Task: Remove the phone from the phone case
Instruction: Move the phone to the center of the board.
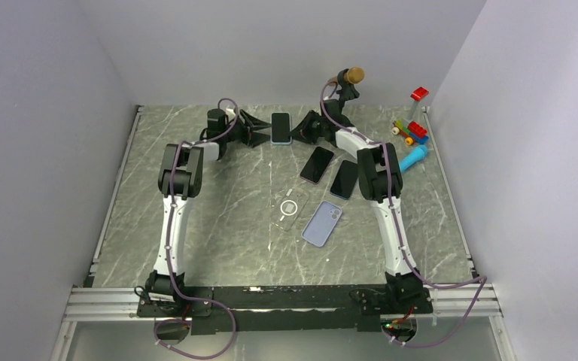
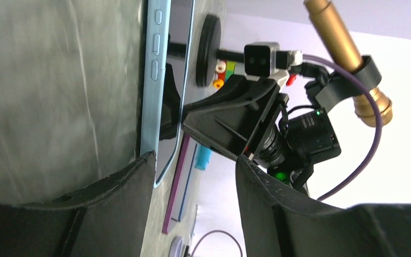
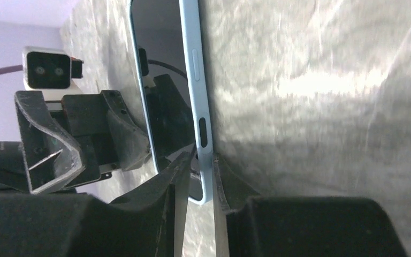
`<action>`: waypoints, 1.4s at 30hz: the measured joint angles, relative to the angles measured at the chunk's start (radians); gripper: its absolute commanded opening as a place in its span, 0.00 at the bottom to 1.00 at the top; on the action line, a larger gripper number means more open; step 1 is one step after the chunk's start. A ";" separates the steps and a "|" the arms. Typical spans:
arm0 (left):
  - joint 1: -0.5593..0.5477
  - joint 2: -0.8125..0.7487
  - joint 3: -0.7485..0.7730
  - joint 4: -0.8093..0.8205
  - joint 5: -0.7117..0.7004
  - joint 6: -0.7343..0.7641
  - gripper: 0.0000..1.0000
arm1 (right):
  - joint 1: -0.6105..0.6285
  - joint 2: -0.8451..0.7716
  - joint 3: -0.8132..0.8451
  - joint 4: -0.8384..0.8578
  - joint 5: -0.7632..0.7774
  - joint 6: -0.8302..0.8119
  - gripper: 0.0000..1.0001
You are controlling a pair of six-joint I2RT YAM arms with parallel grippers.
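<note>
The phone (image 1: 281, 128) lies flat at the far middle of the table in a light blue phone case (image 2: 152, 80), its dark screen (image 3: 155, 32) facing up. My right gripper (image 1: 301, 129) sits at its right side. In the right wrist view its jaws (image 3: 200, 160) pinch the case's edge (image 3: 195, 69) at a corner. My left gripper (image 1: 260, 135) is at the phone's left side. In the left wrist view it stands open (image 2: 195, 160). One finger (image 2: 139, 171) is next to the case's corner and the other is well apart.
Two dark phones (image 1: 316, 165) (image 1: 344, 179), a clear case (image 1: 289, 207) and a lavender phone or case (image 1: 322, 223) lie mid-table. Toy blocks (image 1: 414, 131), a red block (image 1: 419, 93) and a blue cylinder (image 1: 414, 157) sit at the back right. Walls enclose three sides.
</note>
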 measured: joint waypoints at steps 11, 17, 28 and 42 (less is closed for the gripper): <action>-0.014 -0.360 -0.565 -0.030 0.008 0.071 0.65 | 0.064 -0.212 -0.317 -0.045 -0.092 -0.170 0.28; 0.007 -0.602 -0.751 -0.409 -0.067 0.295 0.82 | 0.183 -0.343 -0.486 -0.088 -0.095 -0.241 0.39; 0.041 -0.925 -0.750 -1.083 -0.325 0.776 0.99 | 0.311 -0.673 -0.595 -0.342 -0.064 -0.358 0.89; -0.187 -0.787 -0.356 -1.298 -0.702 0.962 0.99 | 0.172 -1.253 -0.725 -0.587 0.240 -0.447 0.89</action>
